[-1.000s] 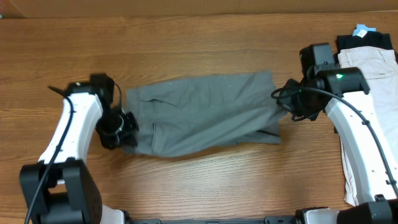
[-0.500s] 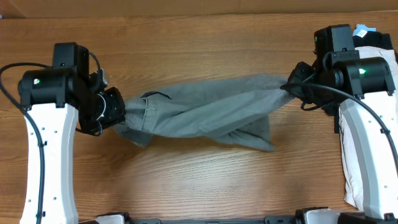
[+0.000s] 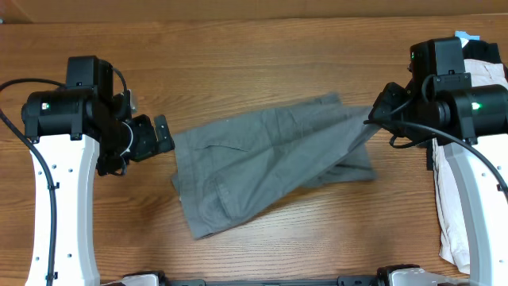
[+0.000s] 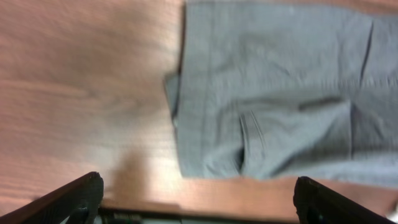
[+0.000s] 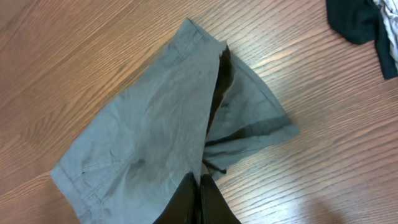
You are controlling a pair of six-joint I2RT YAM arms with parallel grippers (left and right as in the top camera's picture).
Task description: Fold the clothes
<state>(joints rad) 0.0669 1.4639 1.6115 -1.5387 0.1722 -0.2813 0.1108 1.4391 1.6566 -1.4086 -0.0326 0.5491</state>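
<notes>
A wood-grain desk [image 3: 254, 56] carries a pair of grey shorts [image 3: 262, 163], spread rumpled across its middle, one leg partly tucked beneath the other. At the desk's right edge lies a pale beige garment [image 3: 486, 70], next to a black garment [image 5: 351, 18].

Medium-grey shorts [image 3: 262, 163] are seen spread across the middle of the wooden table [image 3: 238, 63], creased and lying on a slant. The left end is laid flat on the wood with a stitched pocket showing. The right end is drawn up into a narrow, taut point toward the table's right side, and a second layer is splayed out beneath it.
</notes>
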